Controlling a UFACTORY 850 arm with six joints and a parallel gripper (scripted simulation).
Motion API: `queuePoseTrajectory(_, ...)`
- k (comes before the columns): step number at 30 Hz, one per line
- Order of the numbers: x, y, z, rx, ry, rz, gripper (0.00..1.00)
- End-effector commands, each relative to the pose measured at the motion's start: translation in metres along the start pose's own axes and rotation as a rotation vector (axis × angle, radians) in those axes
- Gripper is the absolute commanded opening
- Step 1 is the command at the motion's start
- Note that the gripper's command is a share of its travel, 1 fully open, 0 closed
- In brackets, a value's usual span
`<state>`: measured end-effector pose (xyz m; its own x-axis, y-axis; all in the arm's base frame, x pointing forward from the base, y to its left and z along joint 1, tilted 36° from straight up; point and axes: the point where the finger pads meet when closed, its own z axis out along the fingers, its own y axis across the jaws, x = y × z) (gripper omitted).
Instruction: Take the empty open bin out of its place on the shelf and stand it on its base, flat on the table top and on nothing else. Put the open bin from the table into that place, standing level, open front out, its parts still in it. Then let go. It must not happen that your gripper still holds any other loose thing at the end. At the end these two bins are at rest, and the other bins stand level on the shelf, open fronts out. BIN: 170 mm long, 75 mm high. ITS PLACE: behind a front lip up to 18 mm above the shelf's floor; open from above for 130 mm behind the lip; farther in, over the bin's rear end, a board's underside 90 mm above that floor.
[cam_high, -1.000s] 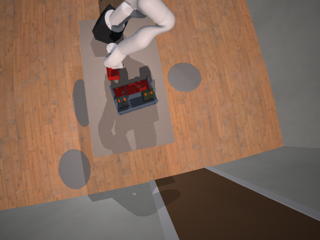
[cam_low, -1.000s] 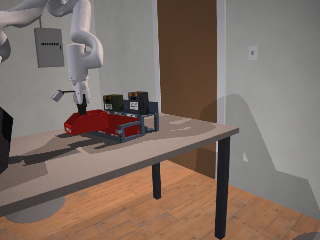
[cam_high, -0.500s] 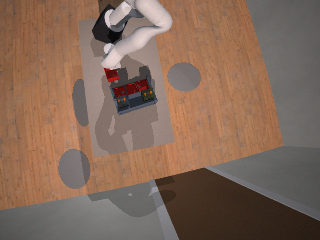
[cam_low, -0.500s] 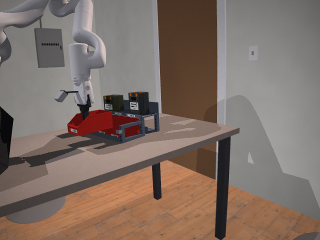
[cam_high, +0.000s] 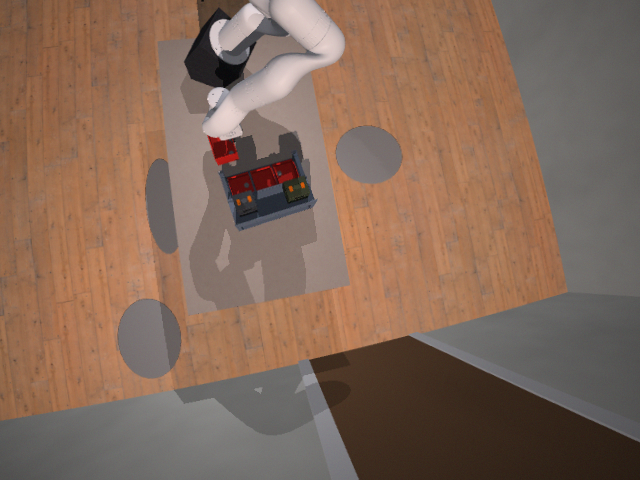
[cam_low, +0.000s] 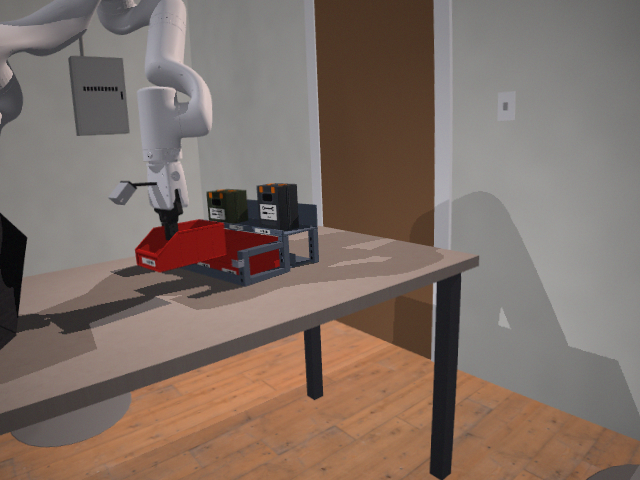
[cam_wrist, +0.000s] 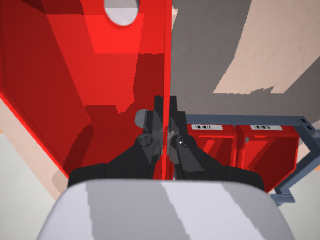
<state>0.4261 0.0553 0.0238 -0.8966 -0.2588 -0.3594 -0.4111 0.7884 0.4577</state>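
My gripper (cam_low: 170, 233) (cam_wrist: 164, 108) is shut on one side wall of a red open bin (cam_high: 225, 153) (cam_low: 199, 245) (cam_wrist: 112, 42). The bin looks roughly level and raised above the table, in front of the shelf's left end in the top view. A round grey part (cam_wrist: 122, 14) shows inside it, and another lies near the fingertips. Three red bins sit side by side in the shelf: the middle bin (cam_high: 262, 178) (cam_wrist: 215, 150) looks empty, while grey parts show in the left bin (cam_high: 236, 187) and right bin (cam_high: 290, 167) (cam_wrist: 272, 162). The wrist hides part of the held bin in the top view.
The blue-grey shelf (cam_high: 271, 201) (cam_low: 308, 212) (cam_wrist: 290, 121) stands on the table (cam_high: 320, 263) (cam_low: 361, 279). A dark case (cam_high: 246, 207) (cam_low: 278, 209) and a green case (cam_high: 295, 193) (cam_low: 236, 207) stand on its upper board, behind the shelved bins.
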Motion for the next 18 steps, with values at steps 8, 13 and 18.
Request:
queuePoseTrajectory(8, 0.0, 0.0, 0.008, 0.001, -0.001, 0.0, 0.0)
queuePoseTrajectory(13, 0.0, 0.0, 0.019, 0.001, -0.001, 0.0, 0.0)
queuePoseTrajectory(18, -0.001, 0.0, 0.033, 0.001, -0.001, 0.0, 0.0)
